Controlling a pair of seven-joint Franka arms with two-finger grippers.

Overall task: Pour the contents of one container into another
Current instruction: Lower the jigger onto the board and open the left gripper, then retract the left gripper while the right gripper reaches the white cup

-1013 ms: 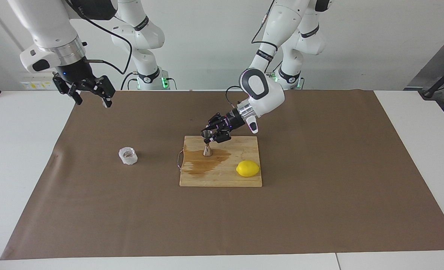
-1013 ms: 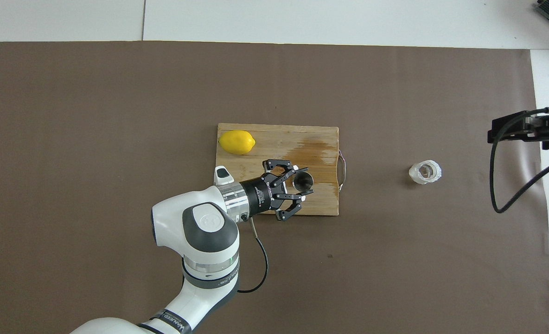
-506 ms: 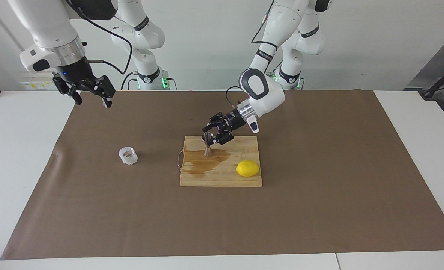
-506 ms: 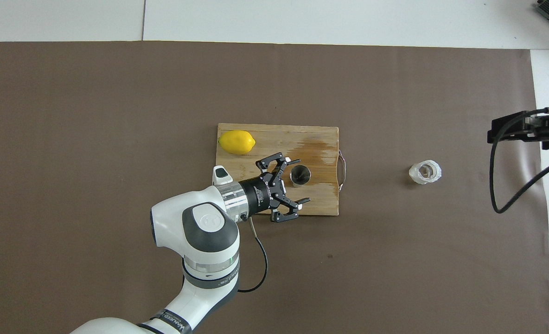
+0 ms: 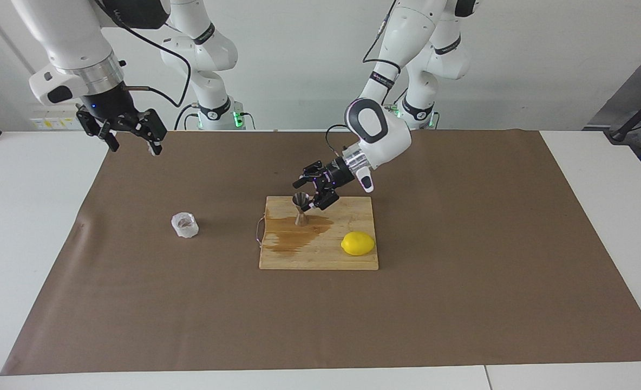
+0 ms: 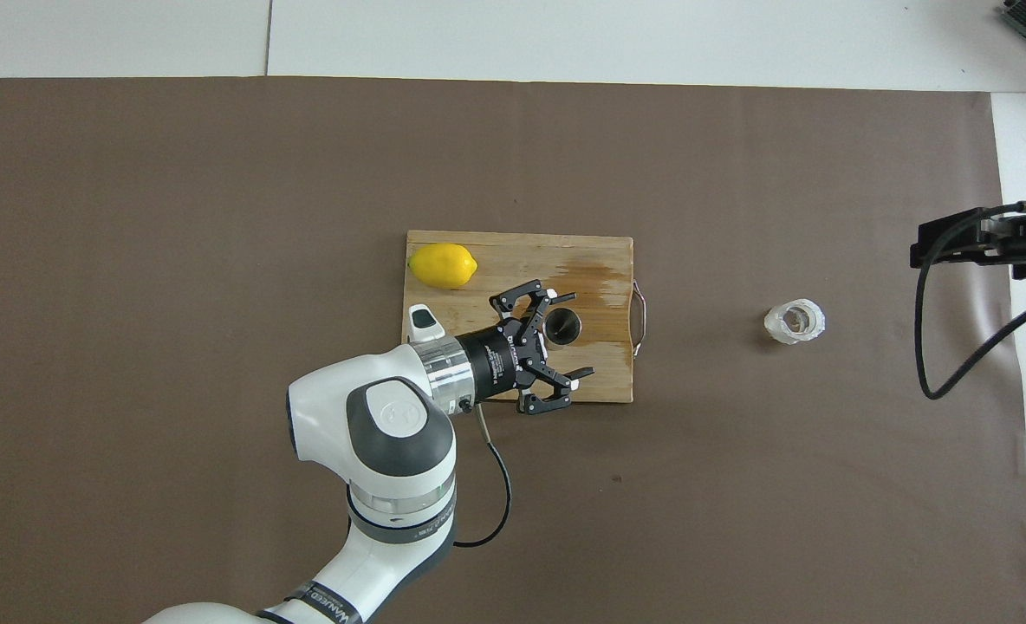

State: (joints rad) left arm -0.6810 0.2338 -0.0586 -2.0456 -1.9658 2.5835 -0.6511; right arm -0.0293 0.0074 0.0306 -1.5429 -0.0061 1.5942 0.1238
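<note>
Steel jigger [image 5: 300,208] stood upright on the cutting board [image 5: 353,260] near its robot-side edge; left gripper [image 5: 313,194] hung just beside it, fingers wide, holding nothing. Clear cup [image 5: 184,225] sat well apart from the board toward the right arm's end, bare mat between. Right gripper [image 5: 131,135] waited raised over the mat's corner, fingers spread, empty.

Released a second ago, the steel jigger [image 5: 300,209] now stands free and upright on the cutting board [image 5: 353,260] as the left gripper [image 5: 313,190], its fingers spread wide, rises slightly, hovering above the board's edge.
</note>
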